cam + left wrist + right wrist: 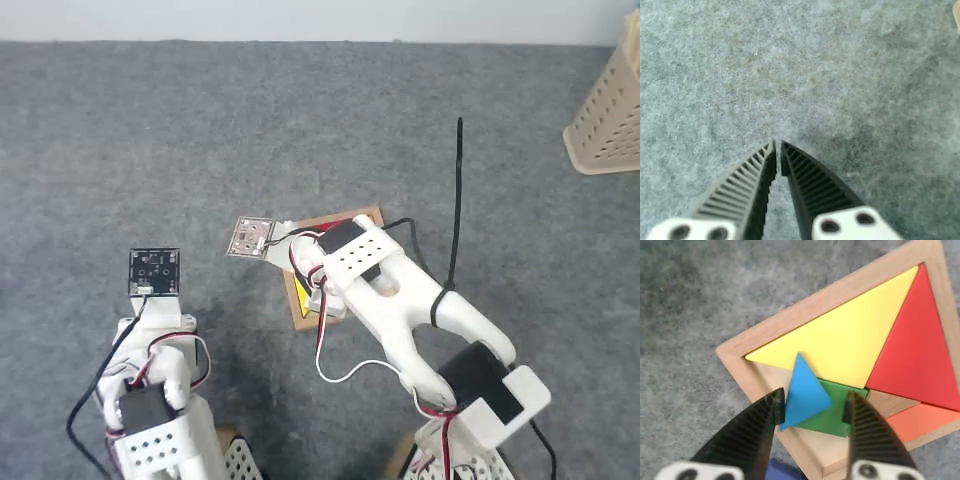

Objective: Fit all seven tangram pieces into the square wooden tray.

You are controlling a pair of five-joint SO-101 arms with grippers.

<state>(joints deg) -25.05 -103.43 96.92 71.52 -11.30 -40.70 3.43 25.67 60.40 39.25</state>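
The square wooden tray (pixel 765 335) lies on grey carpet, and its rim (pixel 350 216) peeks out from under the right arm in the high view. Inside it sit a large yellow triangle (pixel 845 335), a large red triangle (pixel 915 355), an orange piece (pixel 920 422) and a green piece (pixel 832 415). A small blue triangle (pixel 802 392) rests tilted over the yellow and green pieces. My right gripper (pixel 813 402) is open around it; one finger (pixel 772 412) touches its edge and the other stands apart. My left gripper (pixel 777 146) is shut over bare carpet, at the lower left in the high view.
A beige perforated basket (pixel 610 110) stands at the far right edge. A thin black rod (pixel 458 190) rises beside the right arm. A dark blue shape (pixel 777 472) shows under the right fingers, beside the tray. Bare wood (pixel 812 452) shows in the tray's near corner.
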